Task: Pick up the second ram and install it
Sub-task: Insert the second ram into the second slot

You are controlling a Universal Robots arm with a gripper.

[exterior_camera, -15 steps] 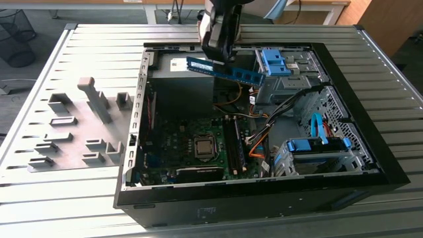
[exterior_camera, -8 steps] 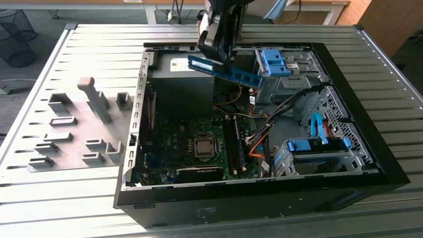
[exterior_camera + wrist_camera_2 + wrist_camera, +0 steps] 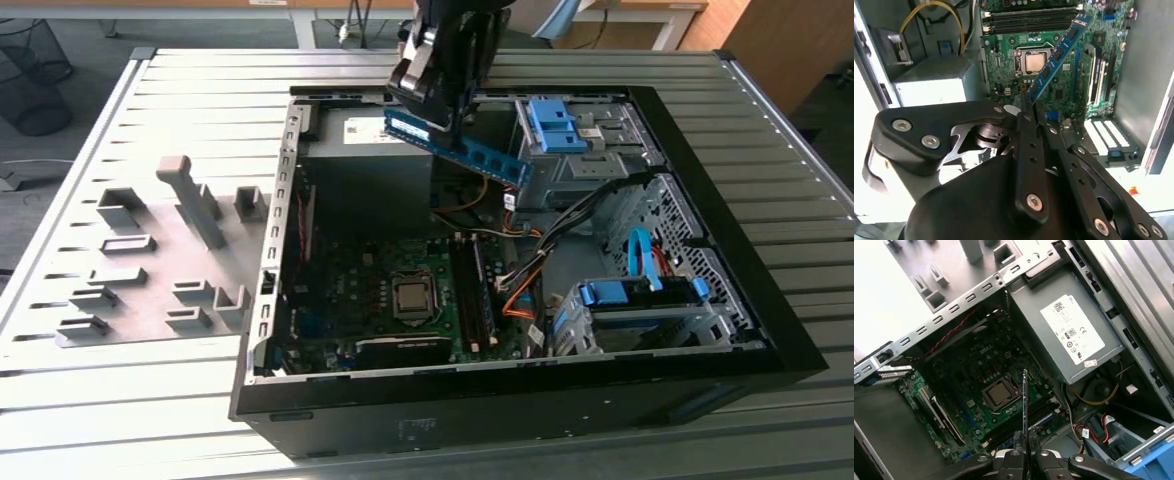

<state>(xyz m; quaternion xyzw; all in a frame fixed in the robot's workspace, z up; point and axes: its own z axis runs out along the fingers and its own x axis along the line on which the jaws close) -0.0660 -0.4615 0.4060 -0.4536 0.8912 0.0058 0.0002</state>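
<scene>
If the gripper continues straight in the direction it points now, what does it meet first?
Probably the motherboard, near the memory slots. The gripper, shut on the memory stick, points down there; depth is uncertain.

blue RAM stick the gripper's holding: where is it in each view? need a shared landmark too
Exterior view: long blue circuit-board RAM stick slants above the open case, clamped in the black gripper.
Second wrist view: stick runs diagonally over the green motherboard.
First wrist view: stick seen edge-on between the fingers.
Shared landmark: square silver CPU socket.
</scene>
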